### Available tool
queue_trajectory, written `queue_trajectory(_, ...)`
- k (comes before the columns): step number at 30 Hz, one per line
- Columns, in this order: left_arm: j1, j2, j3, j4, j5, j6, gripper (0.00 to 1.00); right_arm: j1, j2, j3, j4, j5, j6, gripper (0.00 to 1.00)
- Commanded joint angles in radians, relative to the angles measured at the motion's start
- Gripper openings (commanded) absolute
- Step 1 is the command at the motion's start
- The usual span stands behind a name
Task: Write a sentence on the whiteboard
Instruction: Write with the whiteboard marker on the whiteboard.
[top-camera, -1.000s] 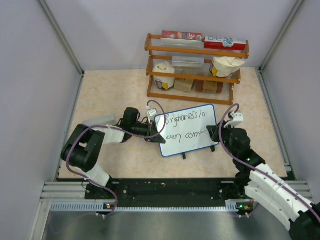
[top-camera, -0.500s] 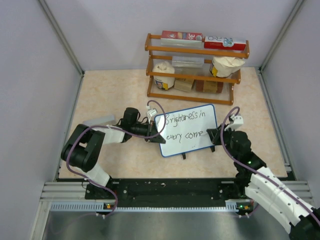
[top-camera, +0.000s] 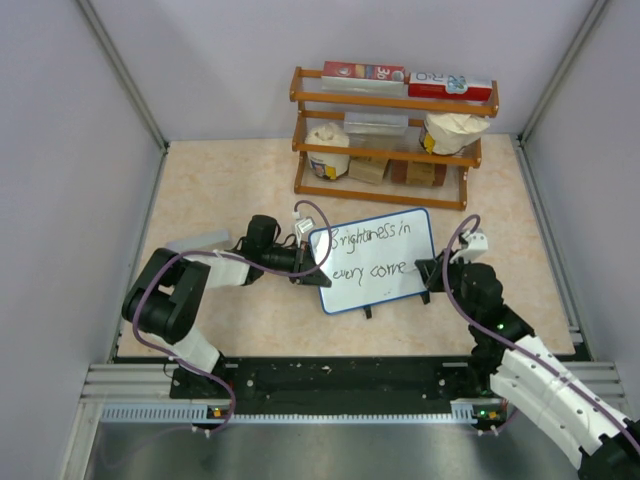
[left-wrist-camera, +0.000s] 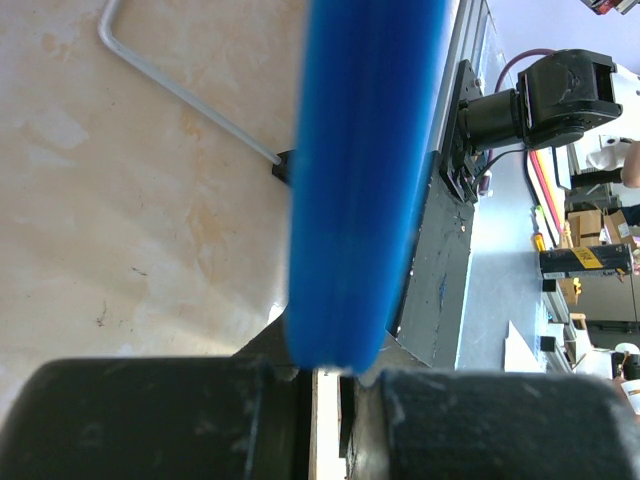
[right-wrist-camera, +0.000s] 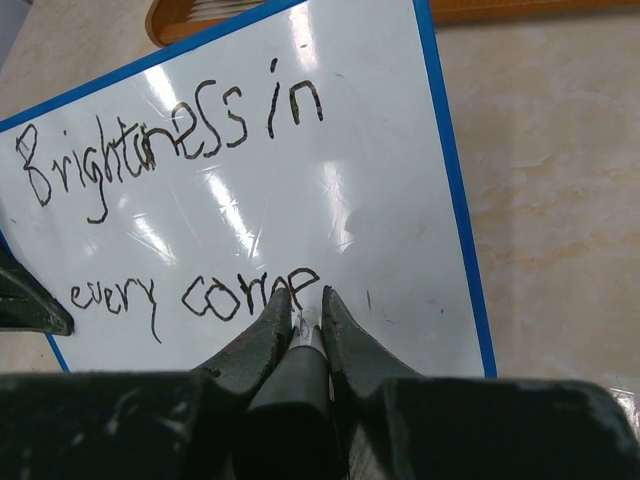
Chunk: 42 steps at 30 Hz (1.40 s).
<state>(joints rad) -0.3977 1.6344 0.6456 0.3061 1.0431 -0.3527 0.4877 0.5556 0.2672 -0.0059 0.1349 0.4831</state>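
The left arm (top-camera: 190, 285) is stretched low across the table (top-camera: 220, 190), with the left gripper (top-camera: 300, 262) clamped on the left edge of the whiteboard (top-camera: 390, 290). The right gripper (right-wrist-camera: 305, 310) is pinched shut on a black marker (right-wrist-camera: 290, 385), whose tip is set against the second line of the sentence (right-wrist-camera: 180, 140). The whiteboard's long axis is laid left to right at mid-table, right end slightly farther back.

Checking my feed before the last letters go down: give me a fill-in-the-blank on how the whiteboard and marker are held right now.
1. The left claw is shut on the whiteboard at its ____-coloured rim.
2. The top line of the sentence reads "Brightness ____".
3. The right claw is shut on a marker whose tip rests on the word that follows "____".

Missing words: blue; in; every.
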Motion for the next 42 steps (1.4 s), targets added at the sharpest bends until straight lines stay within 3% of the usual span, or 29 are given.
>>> queue_trajectory(1,0.016,0.019,-0.011,-0.019,-0.129,0.014,0.00,-0.009,-0.016,0.001,-0.026,0.049,-0.017,0.00)
queue_trajectory(21,0.016,0.019,-0.011,-0.021,-0.129,0.015,0.00,-0.012,-0.057,0.089,-0.002,0.094,-0.024,0.00)
queue_trajectory(42,0.017,0.016,-0.011,-0.019,-0.127,0.014,0.00,-0.018,0.061,0.079,0.104,0.081,-0.015,0.00)
